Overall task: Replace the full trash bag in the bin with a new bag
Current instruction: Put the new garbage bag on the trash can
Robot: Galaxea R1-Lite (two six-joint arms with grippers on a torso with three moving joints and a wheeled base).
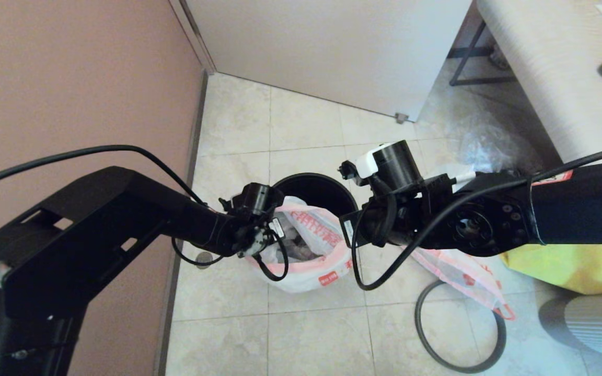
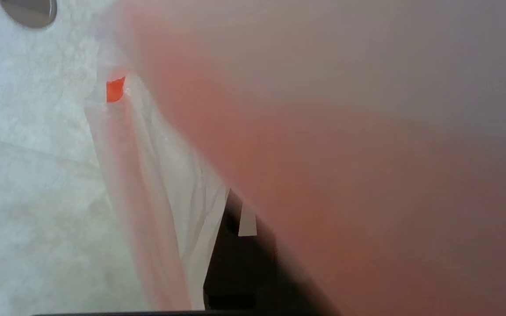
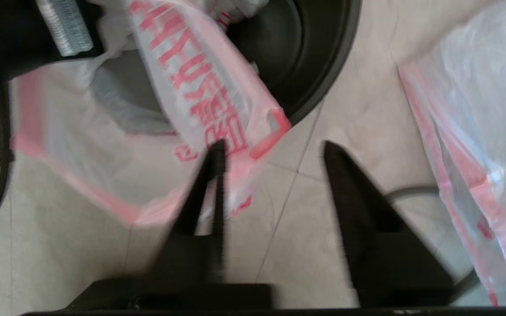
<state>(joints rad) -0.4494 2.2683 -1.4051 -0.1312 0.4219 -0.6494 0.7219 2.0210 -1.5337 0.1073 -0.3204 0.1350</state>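
Observation:
The full trash bag (image 1: 309,261) is out of the bin (image 1: 315,189), on the floor tiles just in front of it, with its mouth gaping and scraps showing inside. My left gripper (image 1: 262,241) is shut on the bag's left rim and holds it up; bag plastic (image 2: 156,184) covers most of the left wrist view. My right gripper (image 3: 274,149) hangs open over the floor at the bag's right rim (image 3: 235,127), one fingertip (image 3: 218,151) overlapping the plastic. The new bag (image 1: 463,274) lies flat on the floor to the right. The bin's black inside (image 3: 319,52) holds no bag.
The dark grey hoop (image 1: 458,331) lies on the tiles front right, partly under the new bag. A yellow fabric bag (image 1: 567,266), a clear crinkly bag (image 1: 484,146) and a table (image 1: 552,78) stand right. A wall (image 1: 71,78) is on the left, with a floor drain (image 1: 204,258).

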